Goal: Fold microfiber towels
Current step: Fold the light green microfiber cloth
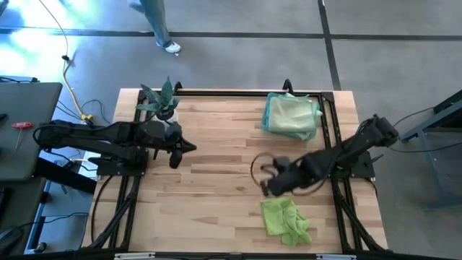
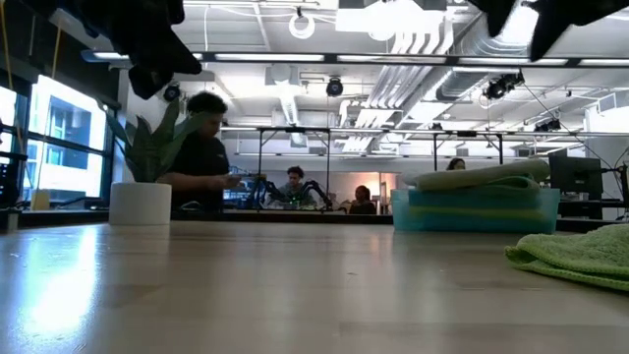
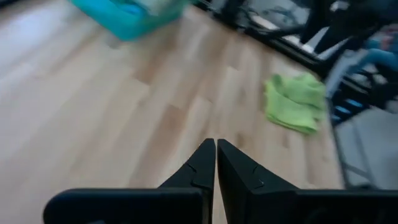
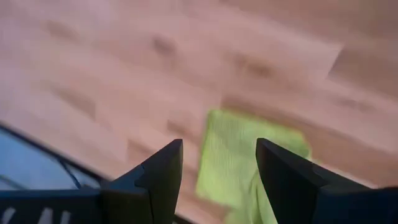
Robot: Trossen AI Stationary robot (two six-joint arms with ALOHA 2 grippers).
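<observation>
Lime towel (image 2: 580, 254), crumpled and unfolded, lies nearest the low camera, on the table (image 1: 216, 166) just below and ahead of the right gripper (image 1: 266, 178). That gripper hangs above it with fingers spread, grasping nothing; its wrist view frames the towel between them. Well apart from it, the left gripper (image 1: 189, 147) moves clenched and empty, beside the plant (image 1: 162, 100). Beyond the right gripper, near the table's far edge, rests a stack (image 1: 291, 114) of folded towels. Judged so: most towels are folded, one remains. Only the low view shows people's heads in the room behind; only the high view shows both arms.
</observation>
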